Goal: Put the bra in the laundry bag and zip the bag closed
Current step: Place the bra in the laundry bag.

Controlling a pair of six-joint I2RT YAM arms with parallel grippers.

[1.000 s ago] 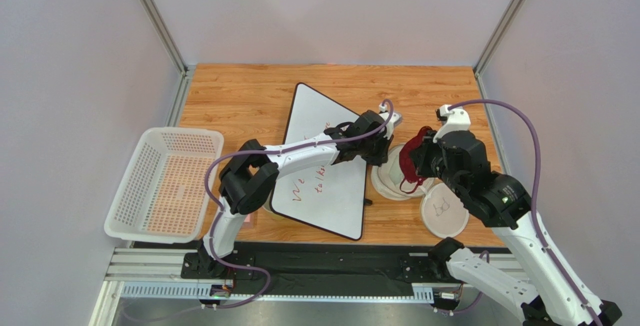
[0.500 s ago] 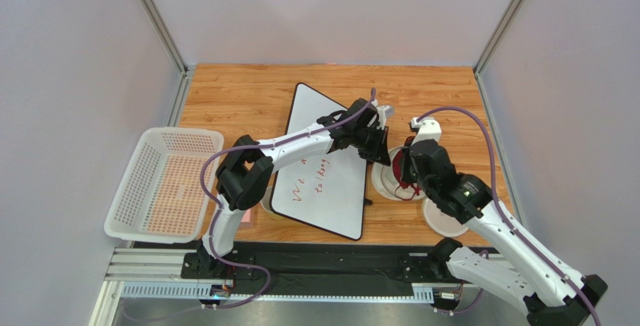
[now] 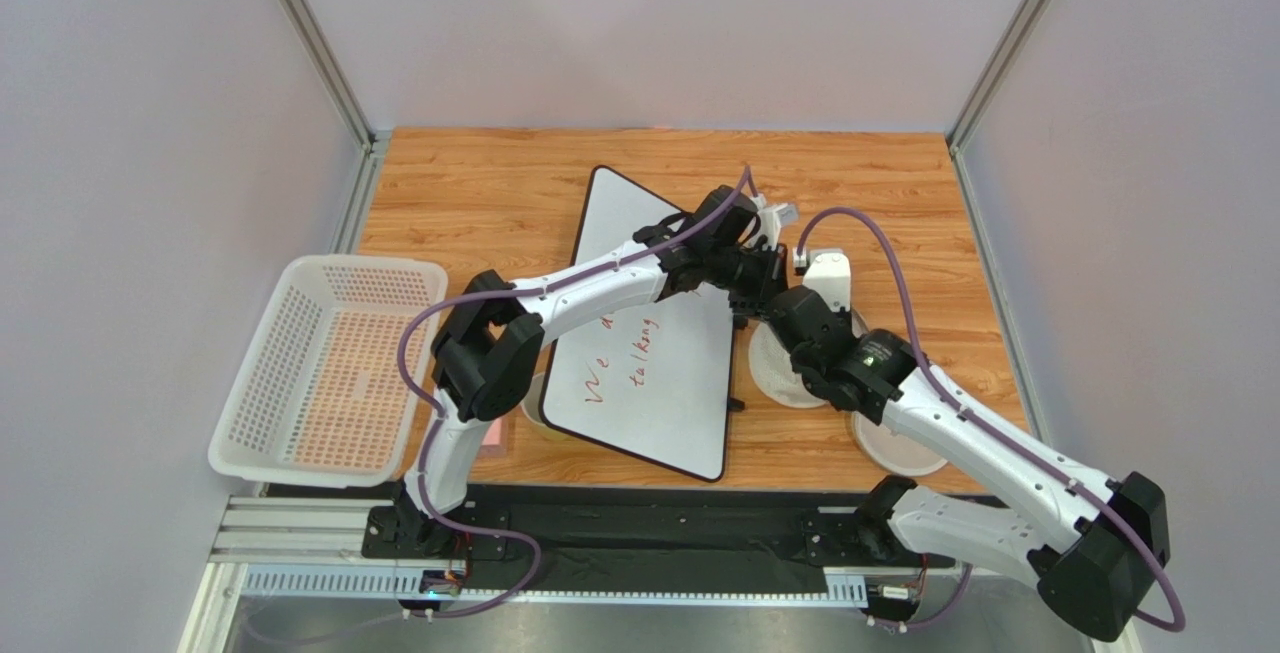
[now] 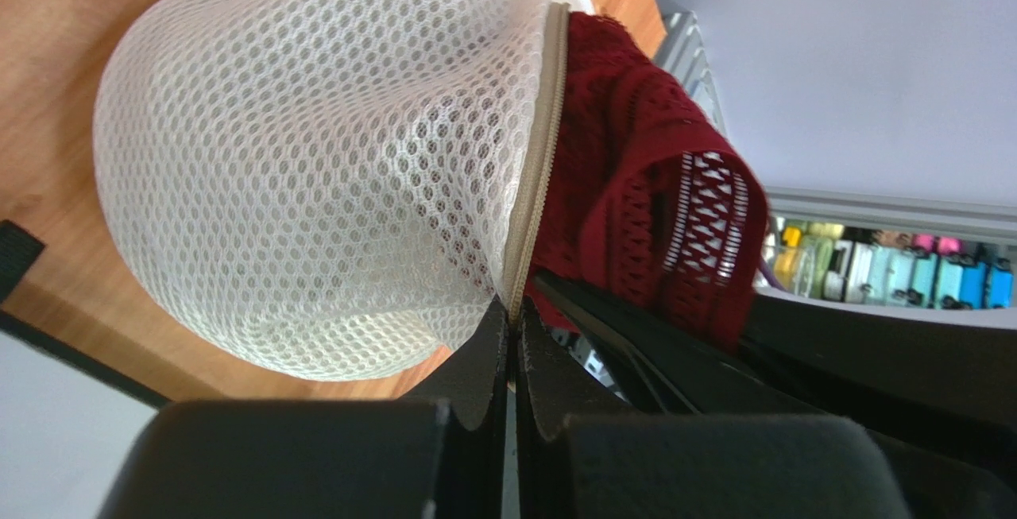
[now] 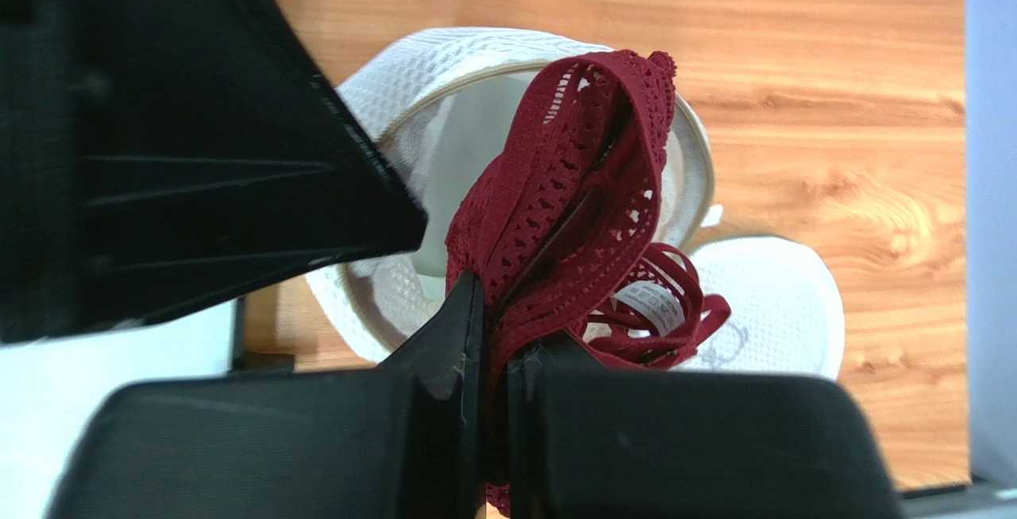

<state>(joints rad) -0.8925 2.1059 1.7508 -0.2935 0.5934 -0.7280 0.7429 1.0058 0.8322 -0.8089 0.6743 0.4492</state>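
Left wrist view: my left gripper (image 4: 513, 331) is clenched on the zipper rim of the laundry bag (image 4: 322, 161), its mesh body bulging just past the grip. My right gripper (image 5: 487, 305) pinches the bra (image 5: 573, 173) (lace bunched between the jaws), which sits right at the bag's open mouth, against the zipper edge.

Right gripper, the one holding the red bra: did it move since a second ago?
Yes. In the top view the right gripper has come lower, closer to the table.
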